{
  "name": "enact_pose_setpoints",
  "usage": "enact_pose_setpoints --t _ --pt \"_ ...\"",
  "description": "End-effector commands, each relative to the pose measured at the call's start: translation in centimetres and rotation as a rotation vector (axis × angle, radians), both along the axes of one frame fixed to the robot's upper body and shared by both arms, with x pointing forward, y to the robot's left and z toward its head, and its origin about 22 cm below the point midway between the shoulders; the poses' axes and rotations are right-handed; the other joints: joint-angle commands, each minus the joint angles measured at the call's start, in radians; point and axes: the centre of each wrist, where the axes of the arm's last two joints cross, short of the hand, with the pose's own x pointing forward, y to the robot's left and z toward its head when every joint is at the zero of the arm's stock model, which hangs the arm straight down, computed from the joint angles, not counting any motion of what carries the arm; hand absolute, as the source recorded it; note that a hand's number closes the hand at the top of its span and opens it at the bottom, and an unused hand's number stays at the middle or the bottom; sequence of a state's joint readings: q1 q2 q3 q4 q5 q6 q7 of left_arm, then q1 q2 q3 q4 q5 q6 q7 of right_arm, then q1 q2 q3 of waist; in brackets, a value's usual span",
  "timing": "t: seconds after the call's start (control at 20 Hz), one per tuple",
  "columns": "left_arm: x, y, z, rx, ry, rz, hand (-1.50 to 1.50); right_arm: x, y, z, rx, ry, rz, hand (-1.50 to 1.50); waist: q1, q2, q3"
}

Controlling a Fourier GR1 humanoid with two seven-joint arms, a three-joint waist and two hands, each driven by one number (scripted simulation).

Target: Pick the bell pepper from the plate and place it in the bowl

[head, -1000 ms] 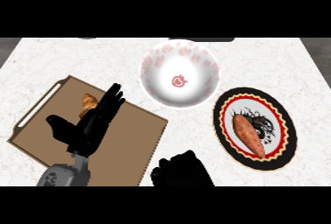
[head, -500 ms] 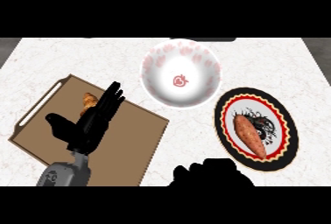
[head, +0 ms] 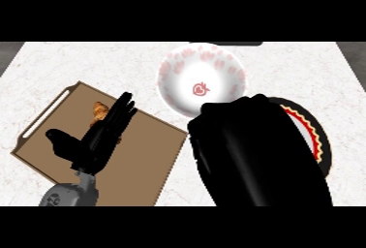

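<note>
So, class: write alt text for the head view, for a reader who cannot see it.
The robot's right hand fills the lower right, a large black shape covering most of a dark-rimmed plate. Beyond it a white bowl with pink marks sits on the pale counter. At left, the open left hand rests, fingers up, over a brown tray holding a small brown food item.

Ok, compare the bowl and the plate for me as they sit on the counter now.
The bowl is white with pink marks; the plate is dark-rimmed with a red zigzag band. The bowl shows almost whole and holds nothing, while the right hand hides most of the plate and whatever lies on it. Both are round and rest on the marbled counter.
</note>
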State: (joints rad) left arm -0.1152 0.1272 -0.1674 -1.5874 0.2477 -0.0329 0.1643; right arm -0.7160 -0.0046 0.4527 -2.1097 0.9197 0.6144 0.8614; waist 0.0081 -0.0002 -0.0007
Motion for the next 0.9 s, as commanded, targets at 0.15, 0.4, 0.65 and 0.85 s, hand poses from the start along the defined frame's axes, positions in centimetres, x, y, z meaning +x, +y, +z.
enact_pose_setpoints --t 0.15,0.4,0.65,0.85 --pt "1.1 0.2 1.0 0.001 -0.018 -0.006 0.00 8.4 0.2 -1.1 0.061 0.040 -0.054 1.50 0.007 0.005 0.000" --pt "-0.2 -0.8 -0.7 -0.009 0.007 0.005 0.00 12.9 -1.4 -4.0 0.033 0.008 -0.046 1.50 0.005 0.003 0.001" --pt "0.9 -1.4 -0.7 0.010 -0.013 -0.011 0.00 17.6 -0.1 -5.7 -0.051 -0.043 -0.091 1.50 0.013 0.008 0.000" --pt "-0.3 -1.8 -1.4 0.007 0.009 -0.036 0.00 21.2 -1.8 -7.5 -0.139 0.029 -0.153 1.50 0.029 0.013 0.000"
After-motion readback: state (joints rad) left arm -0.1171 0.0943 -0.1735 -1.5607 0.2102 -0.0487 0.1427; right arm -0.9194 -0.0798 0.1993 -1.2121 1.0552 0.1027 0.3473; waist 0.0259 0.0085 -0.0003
